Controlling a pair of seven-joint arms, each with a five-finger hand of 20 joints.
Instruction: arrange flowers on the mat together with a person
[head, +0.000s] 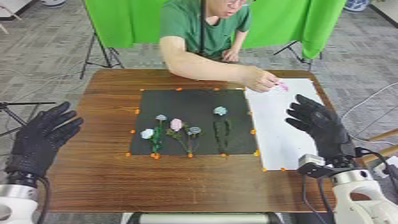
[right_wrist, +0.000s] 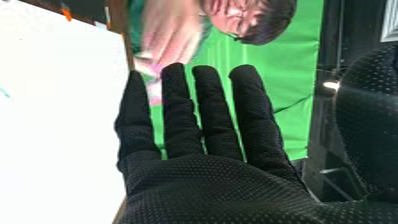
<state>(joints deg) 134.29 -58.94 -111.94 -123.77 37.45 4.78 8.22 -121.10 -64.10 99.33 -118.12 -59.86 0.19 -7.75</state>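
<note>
In the head view the left hand (head: 43, 137) is open at the table's left edge. The right hand (head: 322, 127), also open and holding nothing, is over the white mat's right side. Straight fingers of the right hand (right_wrist: 209, 185) show in the right wrist view. A black mat (head: 200, 102) carries several flowers: a white one (head: 147, 134), a pink one (head: 176, 124), a grey-blue one (head: 194, 131) and a pale blue one (head: 220, 111). At the far end of the white mat (head: 282, 130), a person's hand (head: 258, 79) holds a pink flower (head: 282, 86).
Orange tape pieces (head: 155, 156) mark the mats' edges on the wooden table (head: 98, 175). The person leans over the far edge, with an arm across the table's far side. A green curtain (head: 293, 25) hangs behind.
</note>
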